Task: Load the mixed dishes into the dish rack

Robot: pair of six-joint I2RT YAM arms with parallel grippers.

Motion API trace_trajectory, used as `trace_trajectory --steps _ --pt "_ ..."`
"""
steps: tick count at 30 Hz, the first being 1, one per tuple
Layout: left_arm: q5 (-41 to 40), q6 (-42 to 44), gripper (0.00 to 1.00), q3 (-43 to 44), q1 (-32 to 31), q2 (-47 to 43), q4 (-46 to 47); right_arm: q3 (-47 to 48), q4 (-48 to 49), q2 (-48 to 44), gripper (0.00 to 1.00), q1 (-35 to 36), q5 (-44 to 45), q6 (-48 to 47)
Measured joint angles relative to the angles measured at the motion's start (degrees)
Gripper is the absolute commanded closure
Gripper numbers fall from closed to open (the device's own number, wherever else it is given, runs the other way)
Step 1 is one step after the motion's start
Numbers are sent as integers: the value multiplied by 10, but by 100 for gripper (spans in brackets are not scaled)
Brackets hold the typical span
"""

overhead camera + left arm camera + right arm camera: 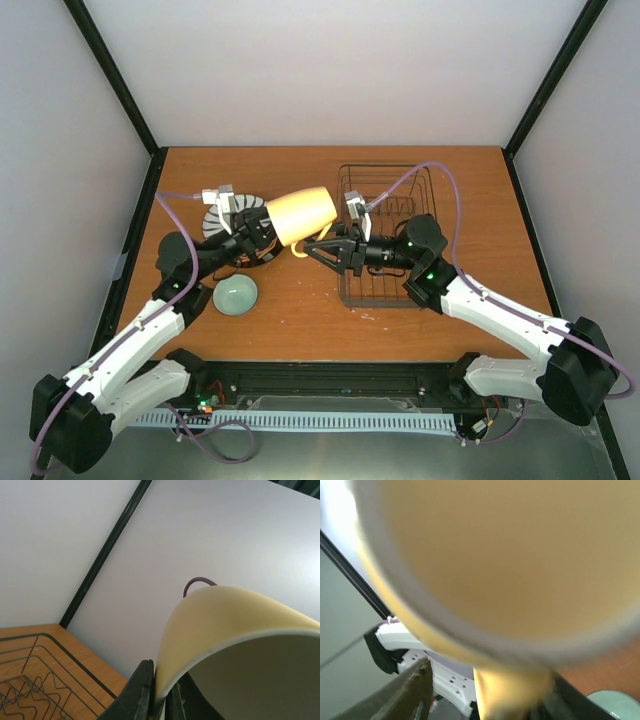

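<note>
Notes pale yellow ceramic mug [300, 213] aloft above table [300, 310], axis lying left-to-right, rim wall pinched in left pincer [268, 232]. Notes right pincer [314, 252] spread open astride handle, nearer dark wire dish rack [385, 185], rightward.

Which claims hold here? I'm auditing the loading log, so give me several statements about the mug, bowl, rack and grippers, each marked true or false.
1. The left gripper pinches the wall of the pale yellow mug at its rim. True.
2. The mug stands inside the dish rack. False: the left gripper holds it, left of the rack.
3. The pale green bowl sits on the table. True.
4. The right gripper is shut on the bowl. False: it is open, at the mug's handle.
</note>
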Motion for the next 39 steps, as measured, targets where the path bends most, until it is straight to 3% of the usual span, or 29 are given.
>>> trace_trajectory --steps 2,4,13,24,31,33,34,35,39 --pt "-3 -1 98 -11 0 -1 3 8 6 9 72 2 -3 2" --pt "-4 -8 97 -16 0 -1 5 14 7 16 96 5 -6 0" --pt "-7 -9 92 -17 0 -11 8 19 12 28 97 7 -7 -5" --pt "-24 0 68 -17 0 -12 4 19 -37 11 97 14 9 -28" --pt "-45 8 39 -16 0 -12 -7 19 -80 -1 97 16 35 -46" --pt "-53 15 23 -14 0 -12 -21 19 -101 -3 97 17 47 -57" --pt "-59 21 9 -14 0 -13 -35 23 -117 -6 97 17 58 -64" --pt "-66 29 2 -13 0 -15 -46 27 -137 -10 97 17 70 -74" --pt "-110 62 0 -2 0 -30 -114 45 -219 -42 97 17 125 -115"
